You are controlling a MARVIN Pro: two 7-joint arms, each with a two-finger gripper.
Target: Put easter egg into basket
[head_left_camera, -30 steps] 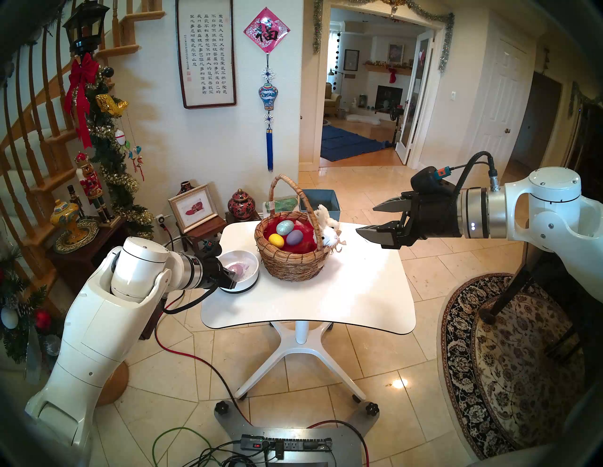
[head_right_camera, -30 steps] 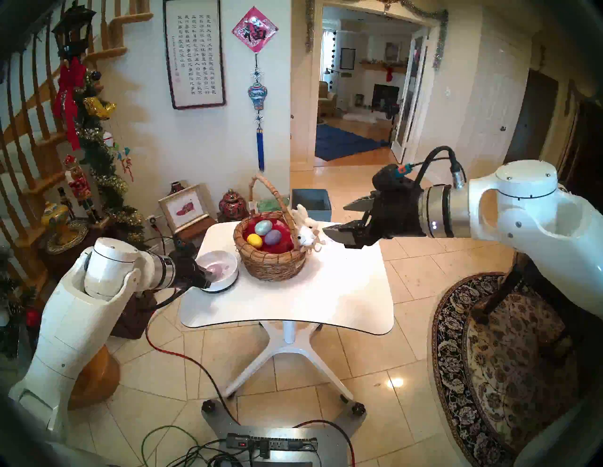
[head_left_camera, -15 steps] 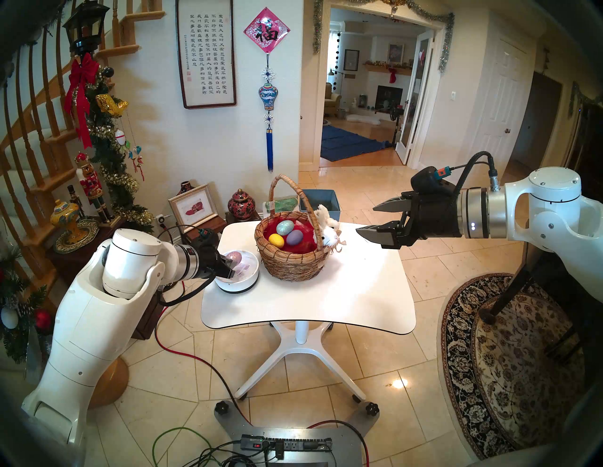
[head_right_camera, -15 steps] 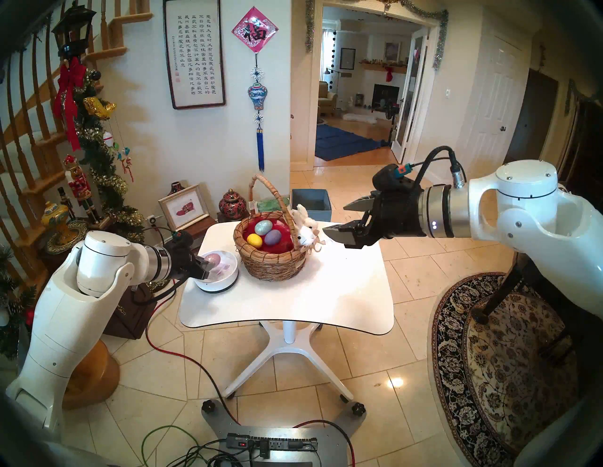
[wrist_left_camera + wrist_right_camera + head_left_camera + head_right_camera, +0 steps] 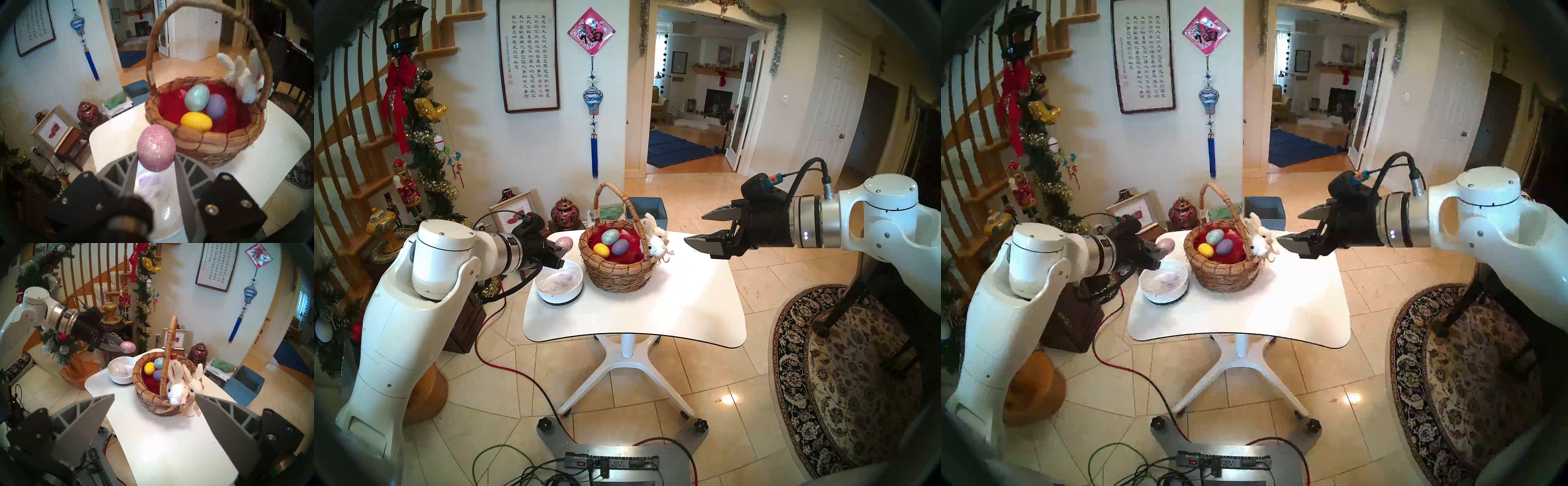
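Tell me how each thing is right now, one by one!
pink egg: held in the air above the bowl
left gripper: fingers shut on the pink egg
right gripper: open, holding nothing
basket: upright, three eggs inside
white bowl: on the table, no egg inside

White bowl (image 5: 559, 294) on white table (image 5: 653, 312), near staircase (image 5: 351, 142).

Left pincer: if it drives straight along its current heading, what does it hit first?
Probably the basket: the left pincer, shut on the pink egg, points at its near wall just below the rim. The egg would touch first. Depth is unclear.
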